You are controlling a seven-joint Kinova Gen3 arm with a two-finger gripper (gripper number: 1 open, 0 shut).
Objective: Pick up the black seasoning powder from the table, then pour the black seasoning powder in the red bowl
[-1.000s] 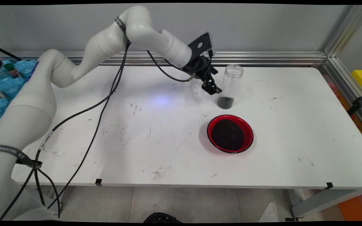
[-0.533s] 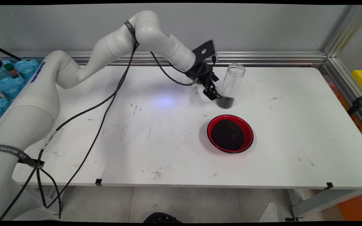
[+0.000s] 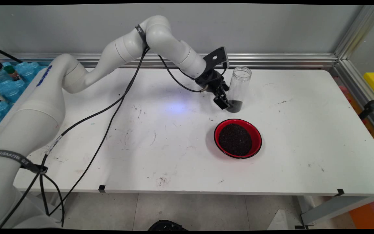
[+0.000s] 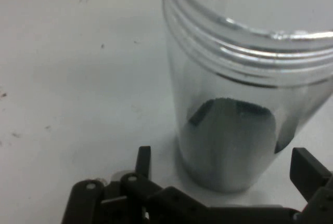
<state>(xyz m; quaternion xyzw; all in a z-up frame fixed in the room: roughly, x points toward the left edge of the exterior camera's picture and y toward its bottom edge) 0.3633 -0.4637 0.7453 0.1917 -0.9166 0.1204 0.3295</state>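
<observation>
A clear plastic jar with no lid stands upright on the white table, with a little dark granular stuff at its bottom. My gripper is low at the jar's left side, near its base, and open. In the hand view the jar fills the upper right and stands between my two fingertips, one on each side, neither pressing on it. A red bowl full of the same dark granules sits on the table in front of the jar.
An aluminium rail runs along the table's back edge, and an aluminium post stands at the right. Blue packaging and bottles lie off the table's left side. Black cables hang from the arm over the left half.
The gripper has come down and a little to the right, from beside the jar's middle to beside its base. Jar and bowl have not moved.
</observation>
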